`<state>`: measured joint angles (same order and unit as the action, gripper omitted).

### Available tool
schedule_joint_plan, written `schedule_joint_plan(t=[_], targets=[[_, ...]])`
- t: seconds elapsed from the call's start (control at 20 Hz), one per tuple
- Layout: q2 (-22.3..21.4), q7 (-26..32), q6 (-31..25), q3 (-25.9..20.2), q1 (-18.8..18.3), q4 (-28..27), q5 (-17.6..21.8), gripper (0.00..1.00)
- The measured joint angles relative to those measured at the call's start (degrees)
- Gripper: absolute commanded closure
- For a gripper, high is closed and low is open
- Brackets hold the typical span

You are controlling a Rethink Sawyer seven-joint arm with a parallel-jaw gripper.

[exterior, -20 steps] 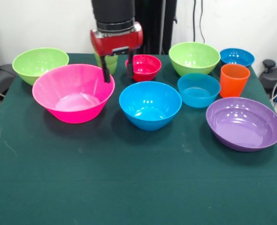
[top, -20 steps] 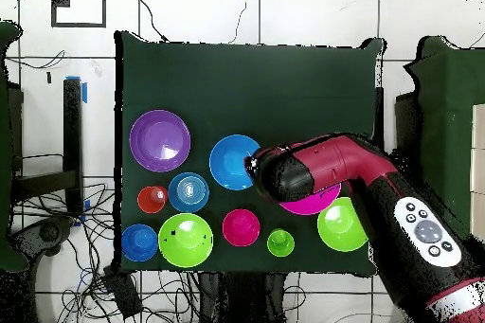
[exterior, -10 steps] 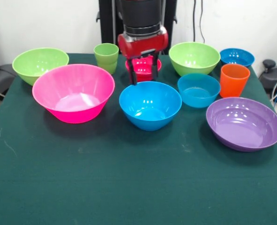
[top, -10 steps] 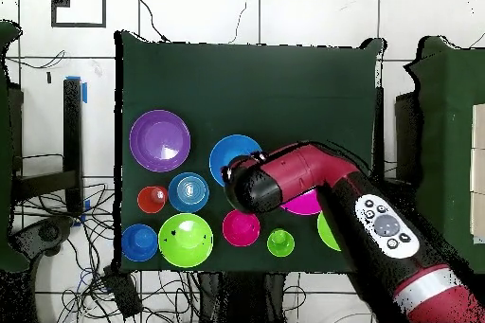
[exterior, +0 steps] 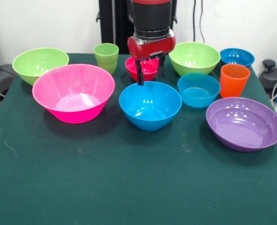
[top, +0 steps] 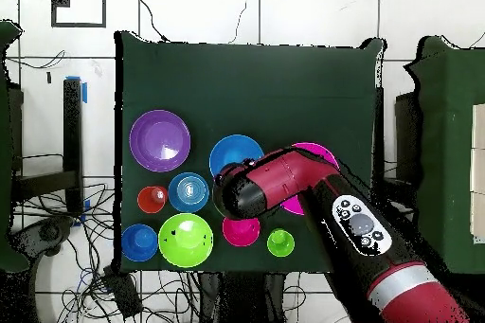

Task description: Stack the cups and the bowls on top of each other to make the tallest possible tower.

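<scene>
My gripper (exterior: 150,73) is open and empty. It hangs over the near side of the small red bowl (exterior: 134,65), just beyond the far rim of the middle blue bowl (exterior: 150,105); the red bowl is partly hidden behind it. Light green cups (exterior: 106,56) stand nested left of the red bowl. The large pink bowl (exterior: 73,91) and a light green bowl (exterior: 40,63) are at the left. A second green bowl (exterior: 194,57), two blue bowls (exterior: 198,89) (exterior: 236,57), the orange cup (exterior: 234,79) and the purple bowl (exterior: 244,123) are at the right.
In the overhead view the arm (top: 313,187) lies across the pink bowl (top: 320,153) and hides one green bowl. The red bowl (top: 241,232) and green cup (top: 280,242) show beside it. Cables and a dark device (exterior: 274,75) lie off the table's right edge.
In the front view the open gripper has moved rightward, from between the pink bowl's far rim and the green cups to over the red bowl. No bowl or cup has moved.
</scene>
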<state>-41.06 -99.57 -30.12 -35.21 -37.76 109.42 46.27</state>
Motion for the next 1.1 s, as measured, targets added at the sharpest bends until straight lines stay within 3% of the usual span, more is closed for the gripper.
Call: schedule_joint_plan(t=[0.6,1.1], targets=[[-4.06,0.00,0.00,2.70,-1.13,0.09,0.00,0.00],[-4.93,0.00,0.00,4.32,-1.24,0.10,0.69,0.00]])
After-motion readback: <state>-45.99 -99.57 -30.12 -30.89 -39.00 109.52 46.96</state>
